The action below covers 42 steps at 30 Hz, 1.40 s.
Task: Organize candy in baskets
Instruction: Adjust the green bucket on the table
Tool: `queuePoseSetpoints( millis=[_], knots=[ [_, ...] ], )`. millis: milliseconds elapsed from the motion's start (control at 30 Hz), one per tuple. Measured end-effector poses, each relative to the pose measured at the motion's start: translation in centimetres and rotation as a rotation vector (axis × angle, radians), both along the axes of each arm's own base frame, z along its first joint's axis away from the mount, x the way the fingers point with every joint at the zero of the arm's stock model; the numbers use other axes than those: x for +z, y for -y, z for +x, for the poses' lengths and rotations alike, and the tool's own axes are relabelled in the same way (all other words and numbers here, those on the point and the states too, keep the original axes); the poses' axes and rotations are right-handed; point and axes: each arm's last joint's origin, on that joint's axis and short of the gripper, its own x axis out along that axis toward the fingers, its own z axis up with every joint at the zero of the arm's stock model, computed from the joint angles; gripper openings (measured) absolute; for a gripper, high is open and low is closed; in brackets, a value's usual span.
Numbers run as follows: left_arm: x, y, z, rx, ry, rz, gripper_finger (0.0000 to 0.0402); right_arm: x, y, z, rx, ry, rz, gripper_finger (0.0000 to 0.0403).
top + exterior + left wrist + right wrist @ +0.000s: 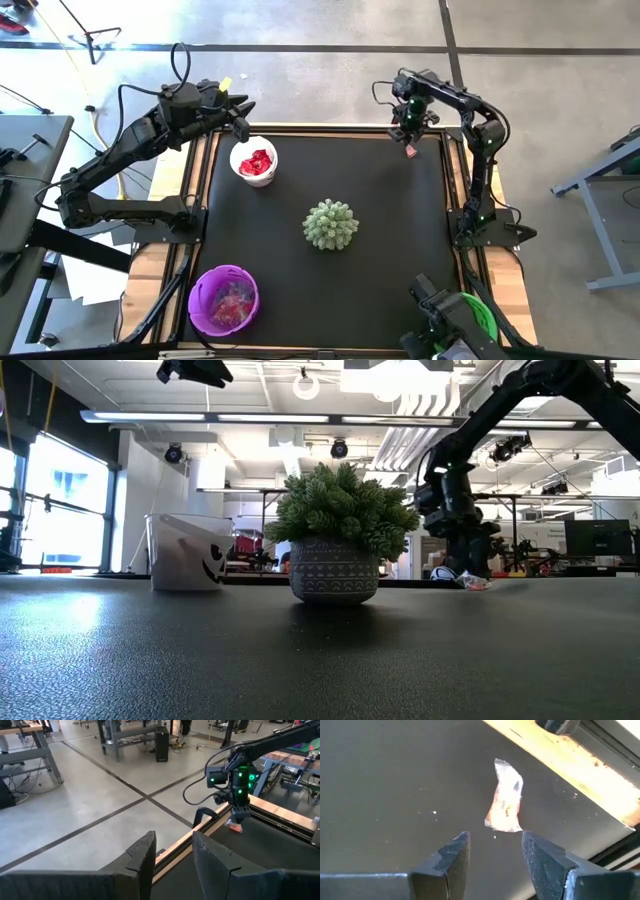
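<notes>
- Right gripper (492, 851) low over the far right corner of the black mat (330, 290), jaws narrowly parted and empty, one dark finger (451, 857) on each side of the gap.
- Just ahead of those fingertips, a single candy (505, 797) in a clear-and-pinkish wrapper, flat on the mat, near the wooden table edge (580, 775).
- Long axis of that candy roughly in line with the gripper's reach, one twisted end toward the jaws, the other away; not touching either finger.
- Left gripper (172, 857) raised above the far left edge of the table, jaws slightly apart, holding nothing.
- White basket (254, 161) near the far left, red-wrapped sweets inside.
- Purple basket (223, 299) at the near left, mixed wrappers inside.
- Green basket (480, 315) at the near right edge, partly hidden by dark equipment.
- Spiky green plant in a grey pot mid-mat, well apart from all three baskets.
</notes>
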Motion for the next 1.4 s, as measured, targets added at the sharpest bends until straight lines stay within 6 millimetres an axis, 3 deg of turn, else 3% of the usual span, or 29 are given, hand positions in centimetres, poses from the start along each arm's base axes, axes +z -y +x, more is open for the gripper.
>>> queuePoseSetpoints(
  millis=[267,633,833,933,1000,1133,1267,1400],
  knots=[
    [0.0,0.0,0.0,0.0,0.001,-0.001,0.0113,0.3,-0.3,0.1,0.016,-0.003,0.009,0.0176],
    [0.0,0.0,0.0,-0.001,-0.001,0.001,0.0113,4.7,-3.1,1.0,0.069,-0.012,-0.062,0.0176],
    [0.0,0.0,0.1,-0.005,-0.015,0.012,0.0113,9.3,-4.3,4.3,0.119,0.15,-0.234,0.0176],
    [-0.1,-0.1,0.2,-0.006,-0.019,0.012,0.0113,10.3,-4.7,6.4,0.17,0.216,-0.324,0.0176],
    [-0.1,-0.1,0.2,-0.008,-0.024,0.013,0.0113,9.9,-4.6,7.5,0.191,0.24,-0.348,0.0176],
    [-0.1,-0.1,0.2,-0.008,-0.025,0.013,0.0113,7.1,-3.7,8.5,0.196,0.176,-0.297,0.0176],
    [-0.1,-0.1,0.2,-0.006,-0.021,0.01,0.0113,3.9,-2.0,8.4,0.191,0.011,-0.296,0.0176],
    [-0.1,-0.1,0.2,0.0,-0.006,-0.005,0.0113,2.1,-1.3,7.3,0.181,-0.155,-0.266,0.0176]
  ],
)
